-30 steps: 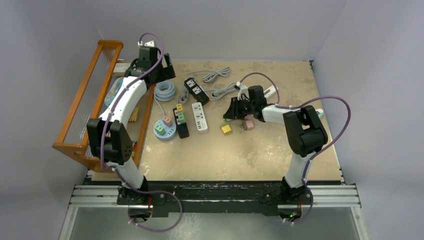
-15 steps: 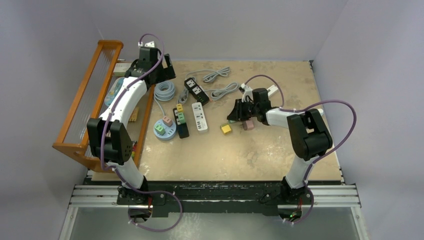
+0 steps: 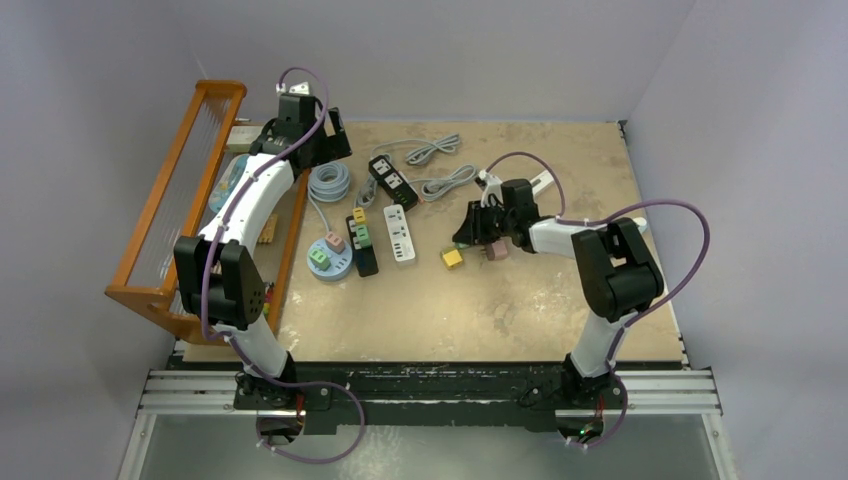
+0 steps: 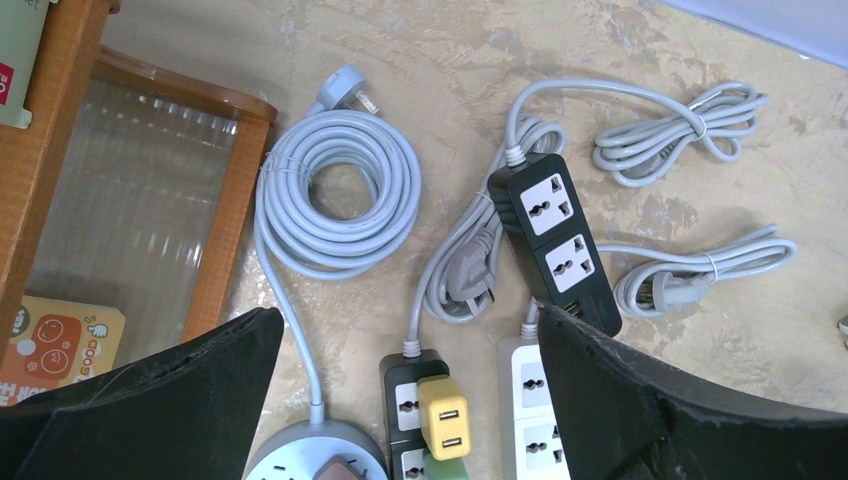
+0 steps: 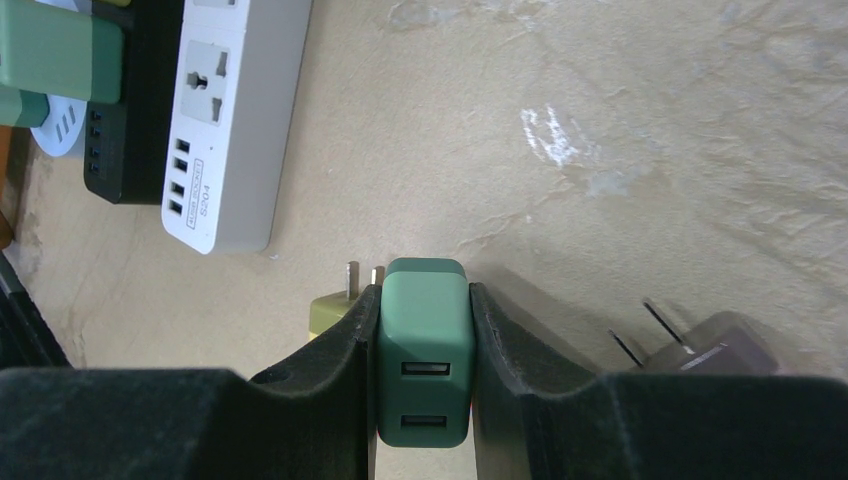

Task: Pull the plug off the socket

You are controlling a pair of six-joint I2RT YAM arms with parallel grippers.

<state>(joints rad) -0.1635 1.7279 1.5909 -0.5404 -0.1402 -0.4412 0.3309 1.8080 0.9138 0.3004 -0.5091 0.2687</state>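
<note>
Trouble first: right pincer (image 5: 423, 310) has the green plug (image 5: 423, 350) clear of every socket and low over the surface (image 3: 450, 320). A loose yellow plug (image 5: 333, 312) lies just beside the finger on the left of the wrist view, and a loose mauve plug (image 5: 722, 345) is near on the other side. Come down carelessly here and that finger could shove the yellow one. Let go here and the green plug could land on it and topple instead of settling flat. The hold is only on two smooth side faces, so a quick swing might let it slip. Whether the plug touches the surface, I can't tell from these views.

Now the pincer itself: the jaws are narrow, clamped squarely on the green plug's flanks, with its two USB ports facing the wrist camera. I can't make out contact with anything else.

Across the way, left pincer (image 4: 408, 340) hangs spread wide and holds nothing, high above the coiled grey cable (image 4: 340, 205) and the power strips. A seated yellow plug (image 4: 443, 417) sits in the black strip (image 3: 366, 262), next to the white strip (image 3: 400, 234). My read: when a seated one gets pulled, the unbraced strip could lift with it, since nothing presses it down.
</note>
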